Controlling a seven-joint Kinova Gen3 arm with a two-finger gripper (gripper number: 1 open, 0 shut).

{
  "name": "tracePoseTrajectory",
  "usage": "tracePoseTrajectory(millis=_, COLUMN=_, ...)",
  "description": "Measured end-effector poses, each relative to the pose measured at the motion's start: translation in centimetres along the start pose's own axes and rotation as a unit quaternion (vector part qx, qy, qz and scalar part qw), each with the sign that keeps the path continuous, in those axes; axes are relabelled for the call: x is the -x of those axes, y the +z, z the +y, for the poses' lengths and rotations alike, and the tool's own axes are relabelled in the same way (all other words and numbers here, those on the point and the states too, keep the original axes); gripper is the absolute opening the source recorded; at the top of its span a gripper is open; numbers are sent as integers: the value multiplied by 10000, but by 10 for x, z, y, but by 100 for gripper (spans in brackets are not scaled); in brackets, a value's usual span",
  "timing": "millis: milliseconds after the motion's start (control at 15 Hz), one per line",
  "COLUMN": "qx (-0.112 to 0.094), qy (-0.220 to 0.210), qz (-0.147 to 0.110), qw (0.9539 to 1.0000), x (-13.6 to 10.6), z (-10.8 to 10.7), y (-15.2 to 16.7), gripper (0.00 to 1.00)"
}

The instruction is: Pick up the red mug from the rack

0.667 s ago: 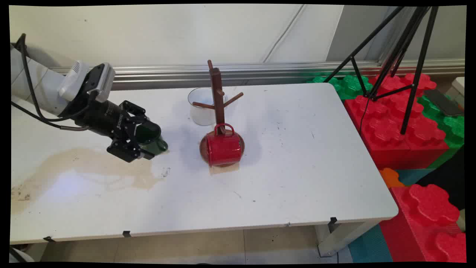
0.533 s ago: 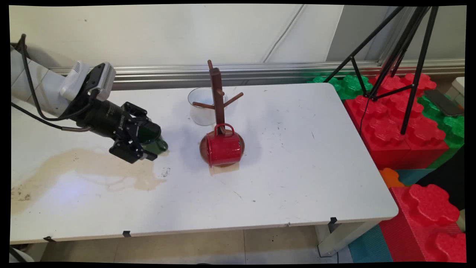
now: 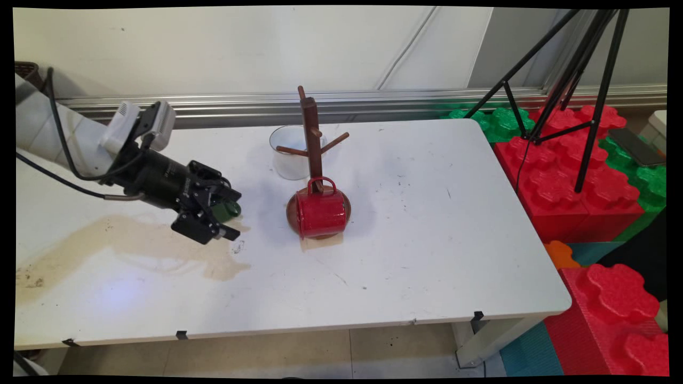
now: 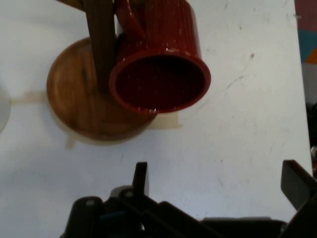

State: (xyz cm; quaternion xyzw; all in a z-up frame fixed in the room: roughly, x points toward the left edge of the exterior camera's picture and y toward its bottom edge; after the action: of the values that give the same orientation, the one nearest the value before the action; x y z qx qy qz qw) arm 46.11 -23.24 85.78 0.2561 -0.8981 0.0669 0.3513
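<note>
- Low over the left part of the white table, the black two-finger gripper points to the right, its jaws spread wide; in the hand view only bare tabletop shows between the fingers.
- Nearest to it is a dark green cup, glossy and rounded. It sits right at the gripper's far finger and the linkage hides most of it. Whether the finger touches it cannot be told; it is not clamped.
- Below and to the left of the gripper spreads the arm's pale brown shadow with an irregular edge.
- Right of the gripper, and apart from it, stands a dark wooden mug tree: a slim upright post with short pegs on a round, flat base.
- A glossy red mug hangs on its side above that base, its handle over a low peg of the post. In the hand view its round open mouth faces the gripper.
- Just beyond the mug tree stands a white cup, smooth-walled and upright.
- Off the table's right end are big red and green studded blocks and a thin black tripod.
</note>
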Motion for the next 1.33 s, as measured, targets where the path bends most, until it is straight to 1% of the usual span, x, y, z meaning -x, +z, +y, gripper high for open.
tracePoseTrajectory(millis=267, qx=85, qy=-139, qz=166, qw=9997, x=6, z=2, y=16, gripper=100)
tracePoseTrajectory(millis=733, qx=119, qy=-338, qz=434, qw=9984, x=14, z=7, y=44, gripper=100)
tracePoseTrajectory(millis=1000, qx=110, qy=-429, qz=553, qw=9975, x=17, z=10, y=59, gripper=100)
tracePoseTrajectory(millis=1333, qx=43, qy=-561, qz=713, qw=9959, x=18, z=13, y=76, gripper=100)
